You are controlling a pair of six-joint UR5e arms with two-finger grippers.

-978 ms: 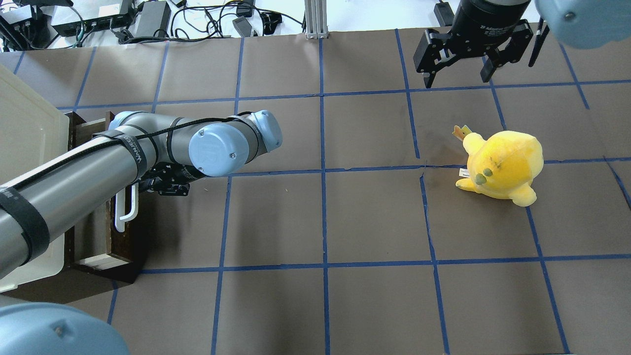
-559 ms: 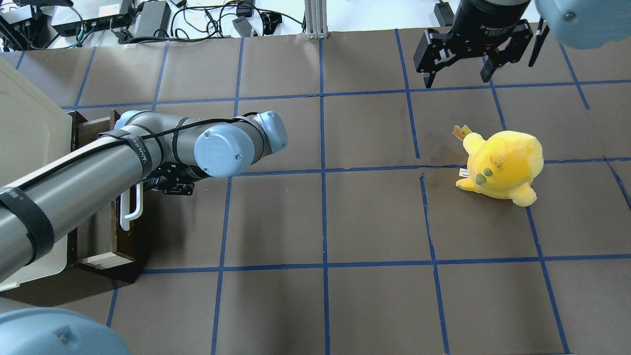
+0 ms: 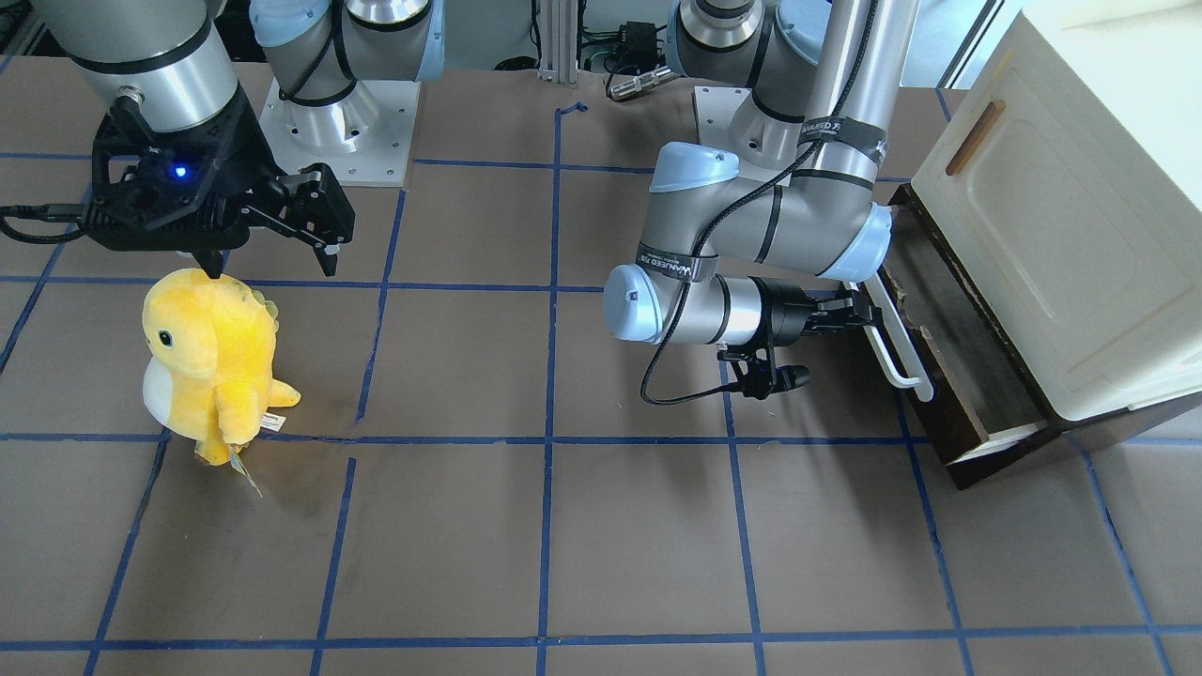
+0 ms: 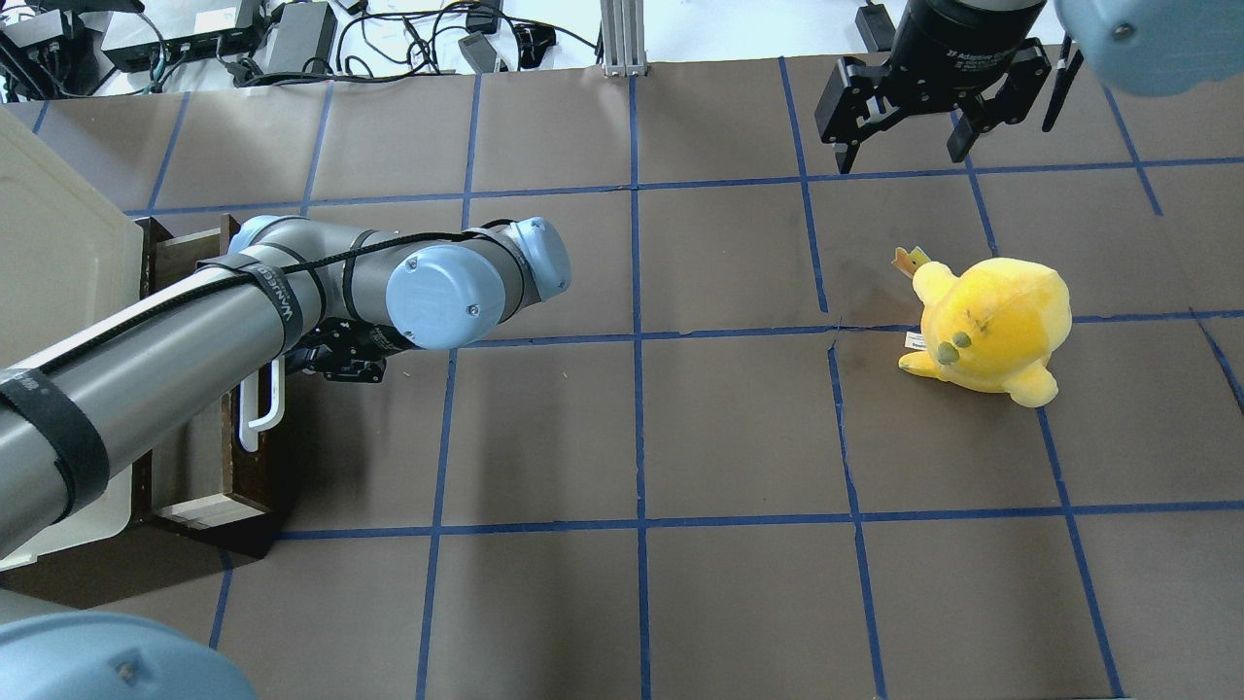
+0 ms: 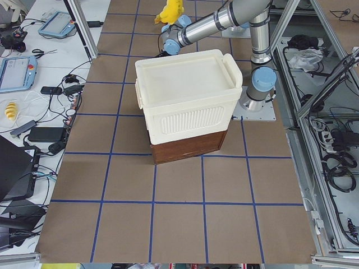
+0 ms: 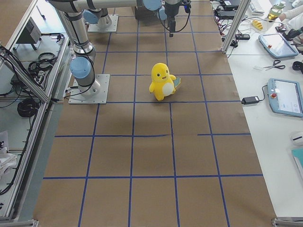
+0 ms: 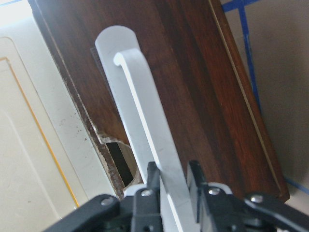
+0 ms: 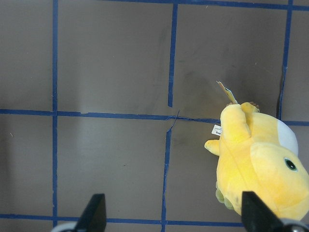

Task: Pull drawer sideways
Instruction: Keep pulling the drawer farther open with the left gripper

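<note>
**Drawer creeps further out under the left arm's pull**

The left end effector (image 7: 171,176) is clenched on the white bar handle (image 7: 145,125). Over the last second, handle and dark drawer (image 3: 972,376) have slid a little further right. They are coming out from under the cream cabinet (image 3: 1052,235) at the desk's (image 4: 739,437) left end. The drawer stands partly open, so the pull seems to be working. Far right, the right end effector (image 4: 901,156) hangs released and empty near the yellow plush toy (image 4: 986,326).

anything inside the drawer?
Front view: the drawer is partly out; the exposed inside shows bare wood, with no items visible. Its rear part sits under the cream cabinet and is hidden.
</note>
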